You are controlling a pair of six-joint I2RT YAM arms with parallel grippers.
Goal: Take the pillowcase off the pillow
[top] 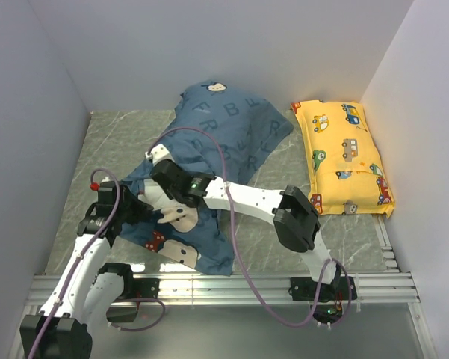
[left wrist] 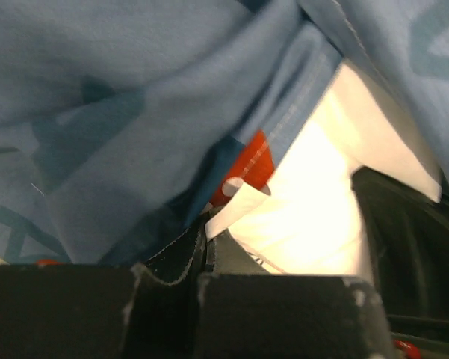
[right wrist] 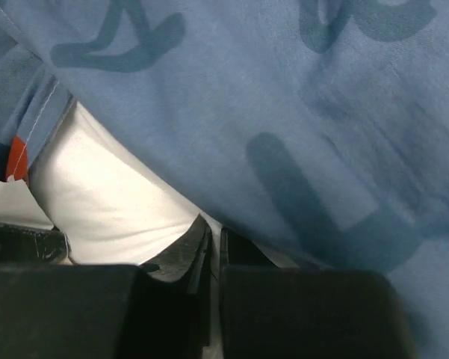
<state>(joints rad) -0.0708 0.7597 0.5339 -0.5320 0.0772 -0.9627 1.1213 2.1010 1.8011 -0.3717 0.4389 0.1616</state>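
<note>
I have both pincers at the near-left end of the pillowcase [top: 224, 127], which lies on the bench [top: 119, 142] with its long axis running from that open mouth away to the far middle. The yellow pillow [top: 344, 157] sits well apart on the right.

The left pincer [left wrist: 204, 250] is closed tight, its tips at the blue hem, with the white pillow [left wrist: 314, 202] bulging out just beyond. The right pincer [right wrist: 211, 239] is also closed, its tips right where hem meets white stuffing. I cannot tell whether either one has cloth or pillow between its jaws.

The closed end lies far ahead of both pincers, so I judge the pull must run along that axis, one arm anchoring the pillow and the other dragging the cover.
</note>
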